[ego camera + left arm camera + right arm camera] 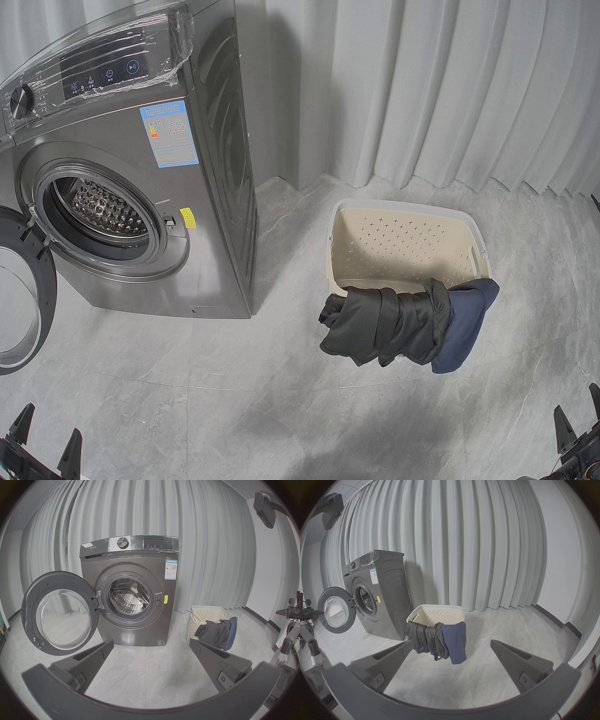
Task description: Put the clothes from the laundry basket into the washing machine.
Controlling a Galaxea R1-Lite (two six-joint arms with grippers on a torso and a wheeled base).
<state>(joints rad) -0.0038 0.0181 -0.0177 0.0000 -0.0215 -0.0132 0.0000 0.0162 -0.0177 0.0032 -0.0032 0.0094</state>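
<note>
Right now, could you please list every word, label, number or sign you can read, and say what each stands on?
Blue-and-white sticker on the grey front-loading washing machine: print too small to read.
Small yellow sticker lower on that front: too small.
Black control panel along its top: icons, no legible words.
Cream plastic laundry basket: no text visible.
</note>
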